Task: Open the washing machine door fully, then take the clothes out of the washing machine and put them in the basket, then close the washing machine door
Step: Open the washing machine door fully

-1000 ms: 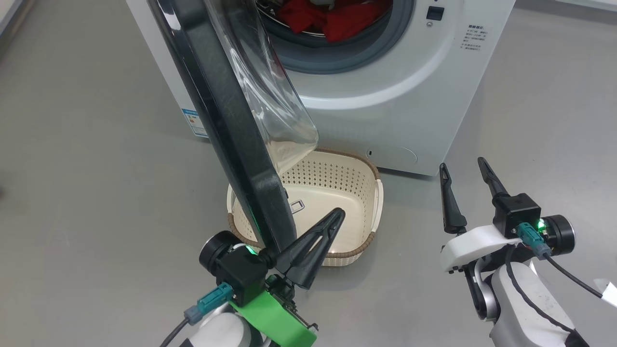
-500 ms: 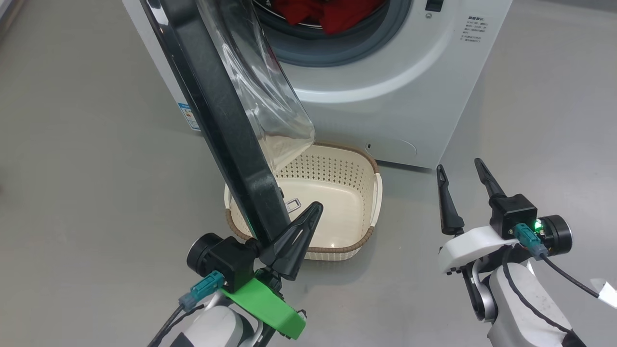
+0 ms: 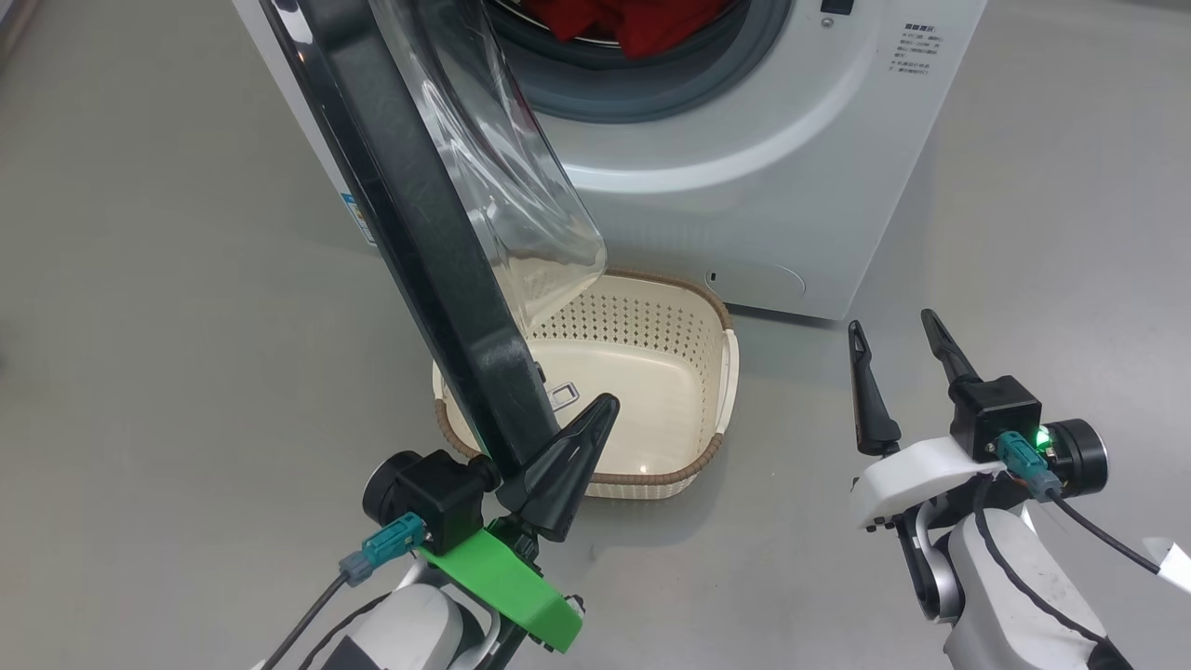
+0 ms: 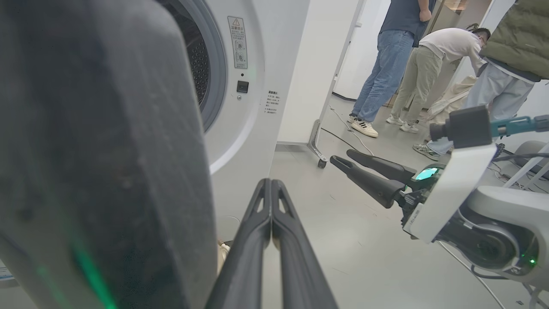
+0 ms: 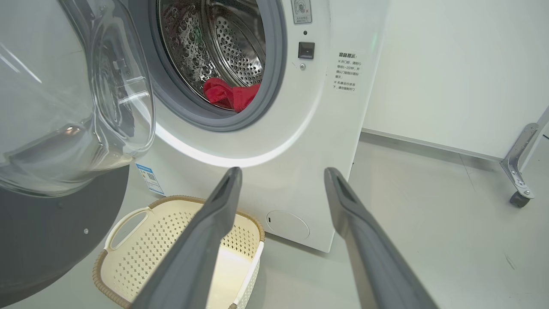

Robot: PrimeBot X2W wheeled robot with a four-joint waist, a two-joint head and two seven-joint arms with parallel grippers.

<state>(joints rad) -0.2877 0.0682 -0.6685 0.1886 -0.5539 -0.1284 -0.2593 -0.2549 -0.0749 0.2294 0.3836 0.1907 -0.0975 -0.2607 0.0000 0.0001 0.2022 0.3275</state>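
The washing machine (image 3: 744,186) stands ahead with its door (image 3: 419,242) swung partly open, black rim edge-on and glass bowl facing the drum. Red clothes (image 3: 642,23) lie in the drum, also seen as clothes (image 5: 231,95) in the right wrist view. My left gripper (image 3: 605,402) is shut with nothing in it, its fingers lying against the inner side of the door's lower edge. In the left wrist view the door (image 4: 107,171) looms left of the left gripper (image 4: 271,182). The cream basket (image 3: 716,372) sits empty under the door. My right gripper (image 3: 892,321) hangs open to the basket's right.
Grey floor lies around the machine. In the left wrist view three people (image 4: 386,64) stand at the back right, beyond a wheeled stand leg (image 4: 319,161). That stand's castor (image 5: 519,189) is by the white wall right of the machine.
My left gripper has slid leftward and back, still against the door's lower edge, and the door has swung slightly wider. The head camera tipped a little. The right gripper stays put.
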